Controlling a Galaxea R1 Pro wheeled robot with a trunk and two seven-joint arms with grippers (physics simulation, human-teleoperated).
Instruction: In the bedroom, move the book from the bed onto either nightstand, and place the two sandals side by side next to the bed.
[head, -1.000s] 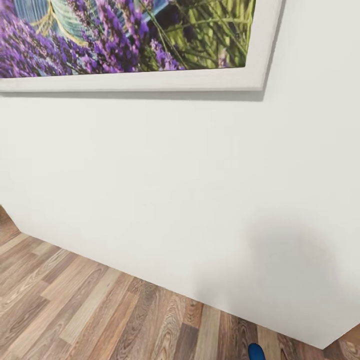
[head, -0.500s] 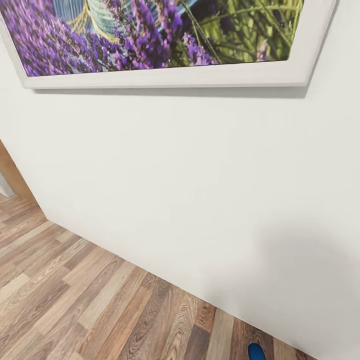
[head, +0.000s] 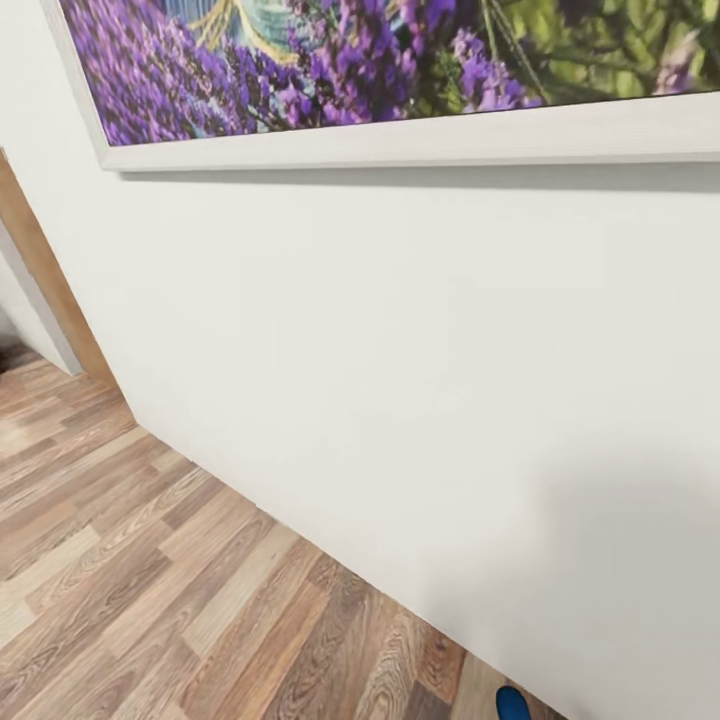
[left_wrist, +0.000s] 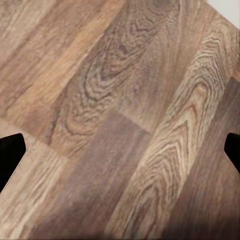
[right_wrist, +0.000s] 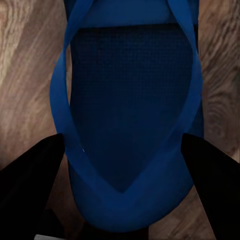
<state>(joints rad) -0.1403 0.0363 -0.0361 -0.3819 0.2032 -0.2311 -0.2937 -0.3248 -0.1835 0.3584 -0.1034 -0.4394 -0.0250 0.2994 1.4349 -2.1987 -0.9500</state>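
Head view: white wall (head: 400, 350) close ahead, with a white-framed picture (head: 400, 70) of purple lavender hung on it. Wood-plank floor (head: 130, 580) runs along the wall base. A brown door-frame edge (head: 40, 270) stands at the wall's left end. A grey shadow lies on the wall at lower right. A small tip of blue sandal (head: 512, 704) shows at the bottom edge of this view, over the floor.

Right wrist view: blue sandal (right_wrist: 131, 115) seen from above, straps meeting in a V at the toe post. Right end effector (right_wrist: 122, 165): both dark fingers (right_wrist: 35, 175) flank the sandal's sides and appear pressed against it, so it reads as clamped on the sandal (exact contact hard to confirm). Floor planks show to either side of the sandal.

Left wrist view: left end effector (left_wrist: 120, 150) has its fingers wide apart, tips (left_wrist: 10, 150) at the two edges of the picture, nothing between them; bare floor planks (left_wrist: 125, 100) beyond.
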